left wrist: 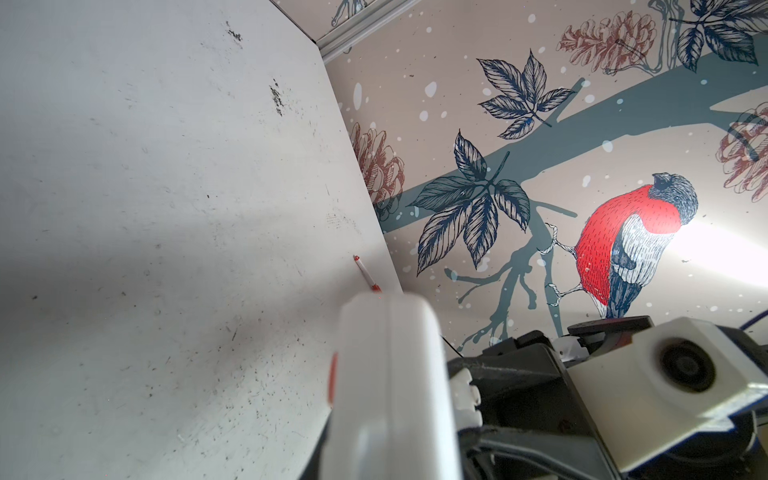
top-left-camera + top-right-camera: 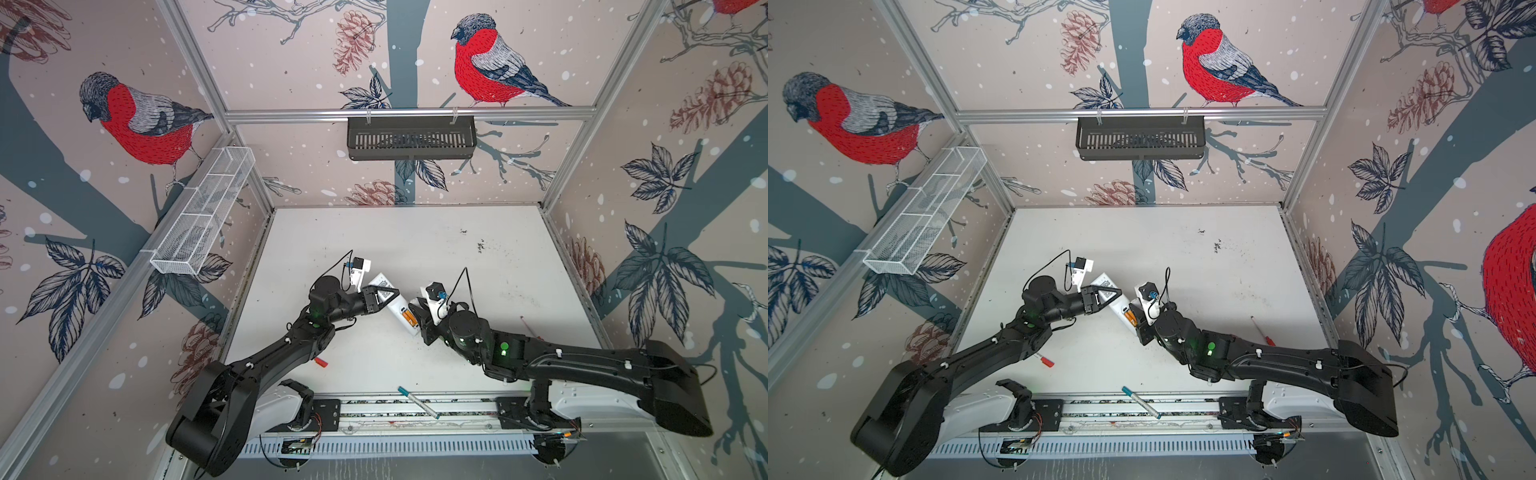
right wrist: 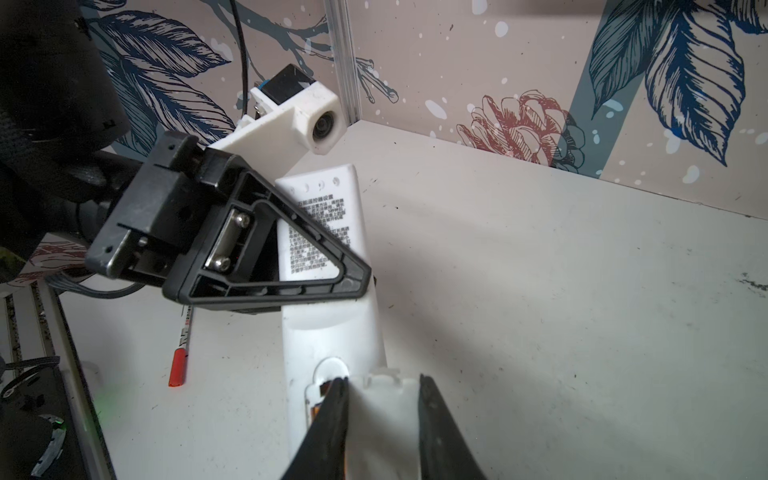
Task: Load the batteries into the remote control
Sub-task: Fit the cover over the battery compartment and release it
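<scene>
Bullfinch wallpaper is wrapping three sides of the white table (image 2: 415,241), and both arms are meeting near its middle. The left gripper (image 2: 388,296) is clamping the remote control (image 2: 395,309) through its thickness, back side up with the printed label showing (the text is too small for me to read). At the end of the remote nearest the right arm the compartment is lying open, and the orange of the batteries (image 2: 409,319) is showing inside it. The right gripper (image 3: 382,379) is pinching a white cover (image 3: 382,419) right at that opening, one finger pressing on either flank. A red-capped marker (image 2: 321,361) is lying beside the left arm, and a teal-capped pen (image 2: 417,402) is resting by the front rail.
</scene>
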